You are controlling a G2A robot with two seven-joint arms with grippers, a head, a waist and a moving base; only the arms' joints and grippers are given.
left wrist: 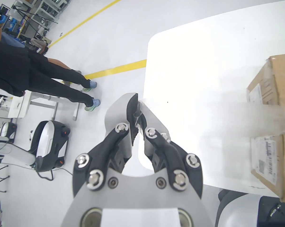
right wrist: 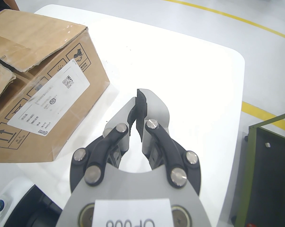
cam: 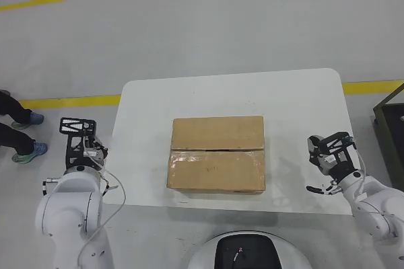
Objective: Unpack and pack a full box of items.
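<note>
Closest to us, our left fingers (left wrist: 131, 109) are pressed together on a thin, clear piece of tape or film. They hang just off the left edge of the bench (cam: 148, 107), over the floor, and are aimed away from our body. To their right, well apart, sits the box (cam: 217, 155), roughly mid-bench and a little toward our side. Its long axis runs left to right across us, and the seam (cam: 217, 150) between its two top flaps runs the same way. The flaps lie down, though from the right wrist one looks lifted a little at that end. Farther right, our right fingers (right wrist: 140, 109) are likewise clenched but empty, poised over the bench's right margin, level with the box's short end. We judge the right arm slightly nearer. The box lies inward from both sets of fingers, so each would have to unclench and swing toward the middle to reach a flap.
</note>
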